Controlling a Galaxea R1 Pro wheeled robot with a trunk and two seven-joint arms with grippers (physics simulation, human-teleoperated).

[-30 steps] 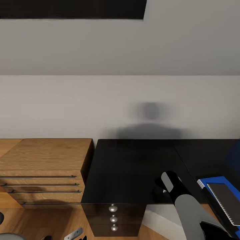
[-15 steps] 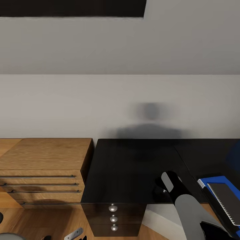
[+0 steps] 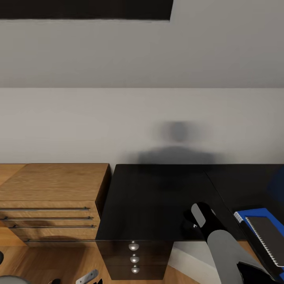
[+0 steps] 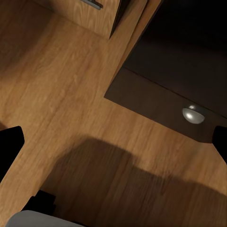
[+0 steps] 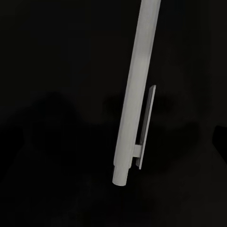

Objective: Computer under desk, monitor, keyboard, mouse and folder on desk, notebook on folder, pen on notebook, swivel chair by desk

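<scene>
Nothing has moved since the earlier frames. At left stands one light-wood chest (image 3: 51, 197) with four bar handles; beside it the desk (image 3: 157, 197) with three silver knobs (image 3: 134, 247). No writing shows. The right gripper (image 3: 194, 225) hovers over one pen (image 5: 135, 94); I cannot tell its grip. Far right, one notebook (image 3: 268, 236) lies on one folder (image 3: 252, 215). The left gripper (image 4: 113, 142) is spread apart above the floor.

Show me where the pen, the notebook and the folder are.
pen (image 5: 135, 94), right wrist view, middle of its barrel.
notebook (image 3: 268, 234), head view, dark cover.
folder (image 3: 252, 215), head view, bare blue corner beside the notebook.
</scene>
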